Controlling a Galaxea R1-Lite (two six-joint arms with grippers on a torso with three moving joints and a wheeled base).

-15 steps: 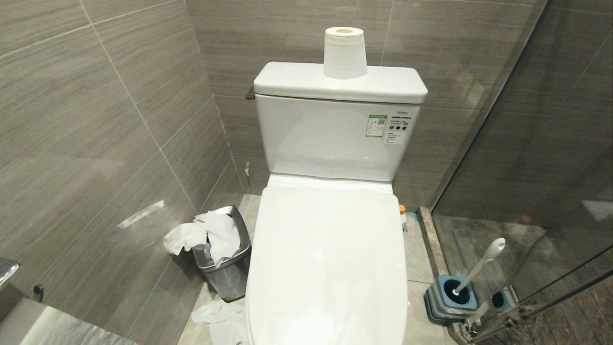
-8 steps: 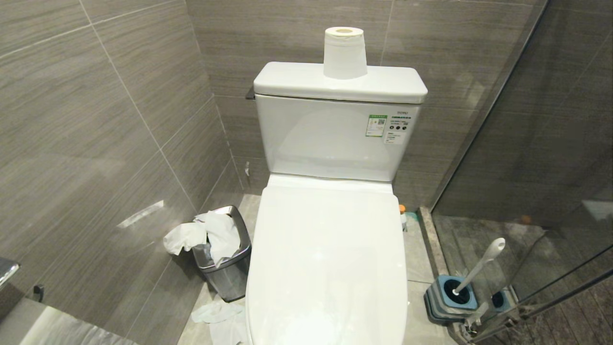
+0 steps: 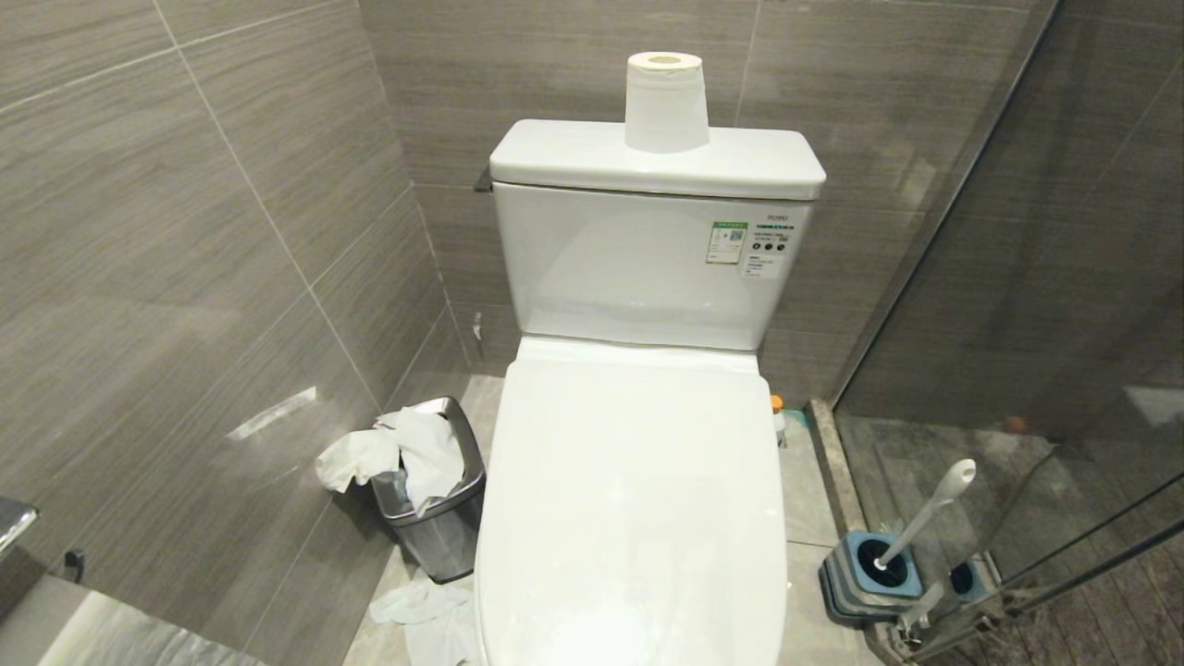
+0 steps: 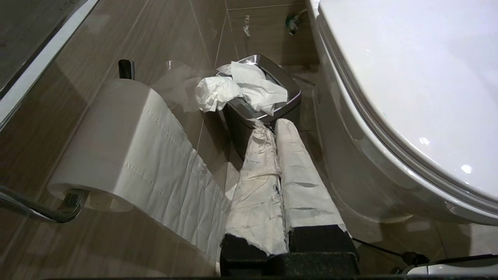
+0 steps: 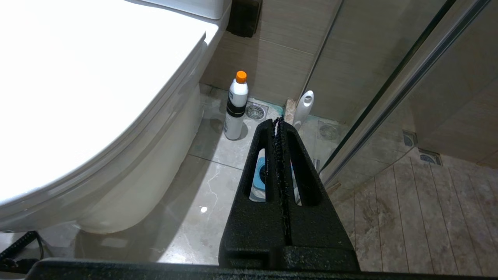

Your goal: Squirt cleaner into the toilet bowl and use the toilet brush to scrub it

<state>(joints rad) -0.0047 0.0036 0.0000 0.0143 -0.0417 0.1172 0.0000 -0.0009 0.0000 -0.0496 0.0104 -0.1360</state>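
Both pincers are closed and empty: left pincer (image 4: 272, 126) low beside the toilet bowl (image 4: 350, 163), its lid down, so no cleaner is in yet; right pincer (image 5: 278, 122) hangs over the toilet brush (image 5: 303, 109), upright in its holder (image 5: 257, 175), bottle (image 5: 236, 107) beyond.

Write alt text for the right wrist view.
The right end effector, shut and empty, points forward above a tiled floor beside the toilet bowl, whose lid is closed. Beyond its tip a white bottle with an orange cap stands on the floor, with the toilet brush handle and its blue holder next to a glass partition.
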